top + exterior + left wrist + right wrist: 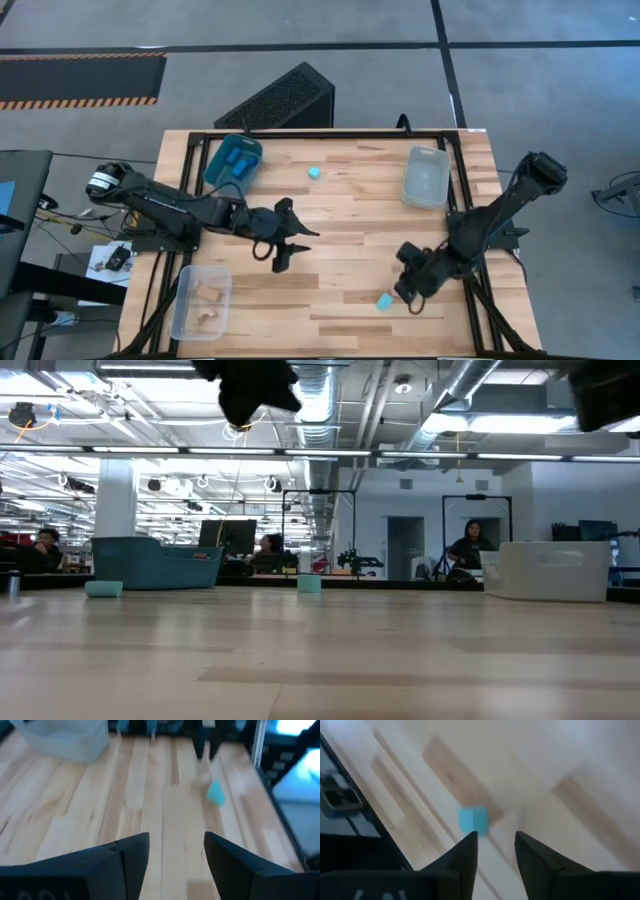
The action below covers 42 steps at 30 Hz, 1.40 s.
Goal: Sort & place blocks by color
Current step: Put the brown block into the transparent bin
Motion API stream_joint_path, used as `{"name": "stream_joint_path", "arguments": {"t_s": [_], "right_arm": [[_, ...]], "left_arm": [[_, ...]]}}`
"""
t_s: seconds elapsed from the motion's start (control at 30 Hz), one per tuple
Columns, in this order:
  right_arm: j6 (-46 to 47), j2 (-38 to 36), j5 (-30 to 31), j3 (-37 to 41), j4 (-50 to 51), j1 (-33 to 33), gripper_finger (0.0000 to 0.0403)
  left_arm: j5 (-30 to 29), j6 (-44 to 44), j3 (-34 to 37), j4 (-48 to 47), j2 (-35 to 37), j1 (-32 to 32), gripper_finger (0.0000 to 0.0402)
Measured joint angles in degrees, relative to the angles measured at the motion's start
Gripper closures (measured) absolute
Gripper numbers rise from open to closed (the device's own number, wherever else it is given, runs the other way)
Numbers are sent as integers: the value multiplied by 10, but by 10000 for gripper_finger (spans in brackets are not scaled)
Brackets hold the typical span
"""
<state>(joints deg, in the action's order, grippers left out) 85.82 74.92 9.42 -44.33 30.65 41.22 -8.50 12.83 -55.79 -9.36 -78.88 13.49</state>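
One light cyan block (384,301) lies on the table near the front right. In the right wrist view this block (473,819) sits just beyond one fingertip of my right gripper (495,840), which is open and above it (406,294), touching nothing. A second cyan block (314,172) rests at the far middle. My left gripper (291,248) hangs open over the table's middle, with nothing between its fingers (176,845). Its wrist view shows the near cyan block (216,793) farther off. Dark blue blocks (240,160) lie in the teal bin (218,172). Tan blocks (208,296) lie in a clear bin (185,312).
An empty-looking clear bin (426,178) stands at the far right. The teal bin stands at the far left and the bin with tan blocks at the near left. In the low view another cyan piece (104,589) lies beside the teal bin (155,563). Bare wood lies between the two grippers.
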Motion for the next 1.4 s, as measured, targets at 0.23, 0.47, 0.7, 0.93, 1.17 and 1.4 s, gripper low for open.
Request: {"name": "stream_joint_path", "arguments": {"t_s": [0.23,0.47,0.7,0.93,1.17,1.4], "right_arm": [[-1,74,-5,-9,4,47,228],[-63,142,-4,-10,-38,43,231],[-107,175,-4,-10,-46,24,251],[-134,166,-8,-9,-52,0,334],[-153,90,45,-9,-37,-31,388],[-184,29,162,-29,-23,-83,390]], "left_arm": [[21,9,0,153,-52,0,223],[21,7,1,164,-92,-8,223],[-8,-12,0,167,-100,-44,223],[39,0,0,161,-101,-81,223],[63,4,0,170,-101,-108,220],[84,63,0,203,-101,-144,172]]}}
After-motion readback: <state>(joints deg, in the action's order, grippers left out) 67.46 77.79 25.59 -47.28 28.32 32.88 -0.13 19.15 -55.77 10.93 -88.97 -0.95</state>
